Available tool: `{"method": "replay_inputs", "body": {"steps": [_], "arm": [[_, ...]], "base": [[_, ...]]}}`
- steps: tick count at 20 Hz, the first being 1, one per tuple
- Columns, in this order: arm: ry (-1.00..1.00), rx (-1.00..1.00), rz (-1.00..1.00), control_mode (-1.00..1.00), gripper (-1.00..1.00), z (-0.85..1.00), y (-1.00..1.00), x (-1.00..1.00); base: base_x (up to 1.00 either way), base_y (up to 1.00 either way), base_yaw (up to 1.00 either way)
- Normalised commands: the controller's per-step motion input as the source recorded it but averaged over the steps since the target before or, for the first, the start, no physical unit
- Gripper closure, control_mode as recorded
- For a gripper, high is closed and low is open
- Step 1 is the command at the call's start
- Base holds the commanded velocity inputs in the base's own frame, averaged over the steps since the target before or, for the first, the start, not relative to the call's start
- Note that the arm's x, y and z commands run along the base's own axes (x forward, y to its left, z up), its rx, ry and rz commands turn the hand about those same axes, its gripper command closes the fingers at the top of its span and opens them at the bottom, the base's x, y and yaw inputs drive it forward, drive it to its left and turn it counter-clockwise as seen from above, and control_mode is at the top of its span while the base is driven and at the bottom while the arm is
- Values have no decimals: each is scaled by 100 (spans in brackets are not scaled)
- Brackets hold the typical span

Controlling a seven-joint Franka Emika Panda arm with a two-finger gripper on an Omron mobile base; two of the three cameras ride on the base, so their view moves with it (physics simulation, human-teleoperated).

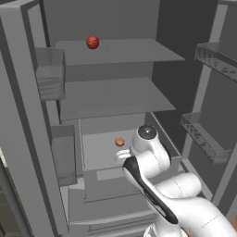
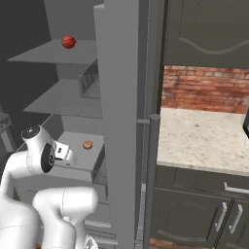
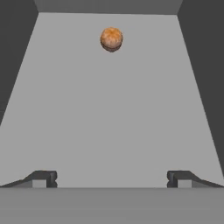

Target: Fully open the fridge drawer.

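The fridge drawer (image 1: 99, 150) sits low in the open fridge, under the two shelves, partly pulled out. It looks rigid and light, likely sliding easily; its front lip seems the place to hook. The tool (image 3: 111, 179) hangs spread over it, empty. A small orange-brown item lies inside; a red ball (image 1: 92, 42) rests on the top shelf (image 1: 139, 51).
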Motion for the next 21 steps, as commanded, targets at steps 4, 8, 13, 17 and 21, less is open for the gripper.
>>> {"method": "replay_inputs", "body": {"steps": [4,8,13,17,21], "arm": [[-8,0,0,-100,-100,0,0,-36],[-7,2,0,-100,-100,0,0,-24],[-7,1,0,-100,-100,3,0,-12],[-8,0,0,-100,-100,16,0,-14],[-15,2,0,-100,-100,27,0,-32]], "base": [[0,0,0],[0,0,0],[0,0,0],[0,0,0],[0,0,0]]}}
